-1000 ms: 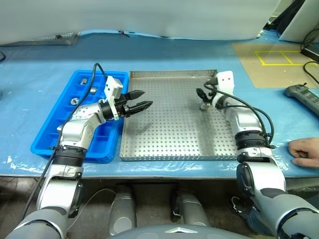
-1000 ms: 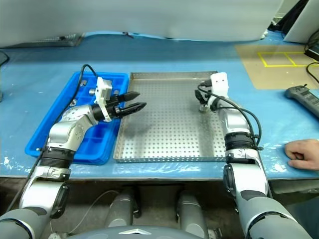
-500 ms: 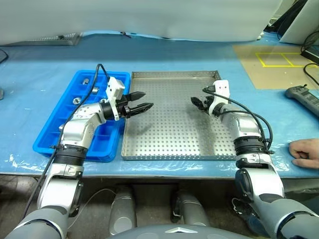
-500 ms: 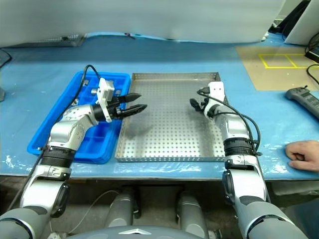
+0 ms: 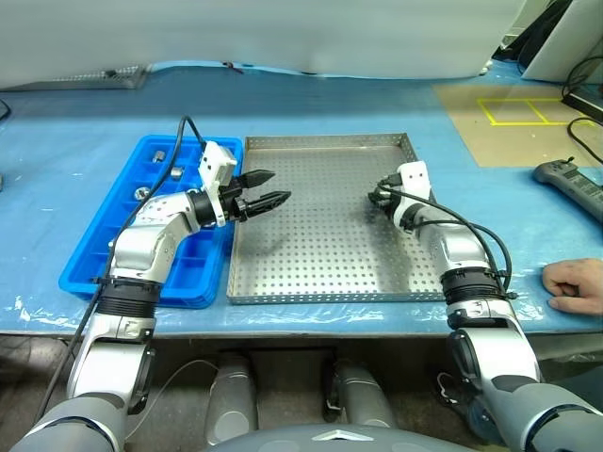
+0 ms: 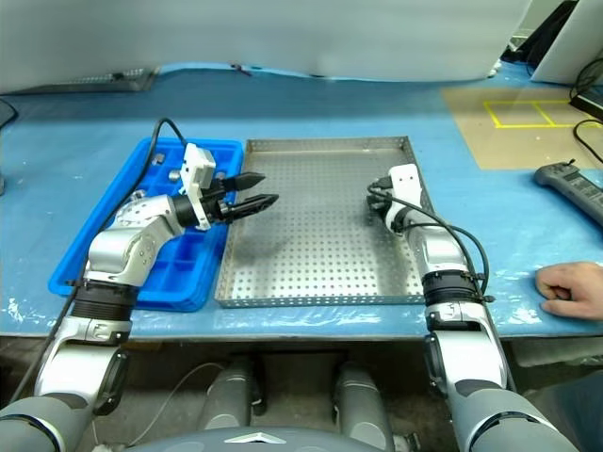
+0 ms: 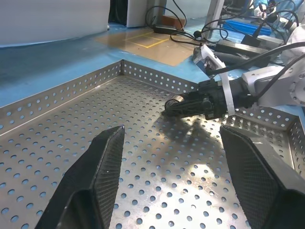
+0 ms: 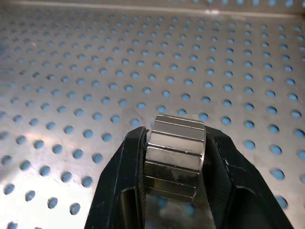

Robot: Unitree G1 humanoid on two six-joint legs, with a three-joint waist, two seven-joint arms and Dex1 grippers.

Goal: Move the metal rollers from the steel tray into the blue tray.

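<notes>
The steel tray lies in the middle of the blue-covered table, with the blue tray against its left side. Three metal rollers sit in the blue tray's far compartments. My right gripper is low over the steel tray's right part, shut on a metal roller held between its black fingers. The left wrist view shows that same roller at the right gripper's tip. My left gripper hovers open over the steel tray's left edge, pointing right, with nothing between its fingers.
A person's hand rests on the table at the right edge. A dark handheld controller lies further back on the right, near a brown sheet with yellow tape. A grey mesh piece lies at the back left.
My right gripper has dropped toward the tray floor, shifted a little left, and closed on the roller. The left arm has stayed put.
</notes>
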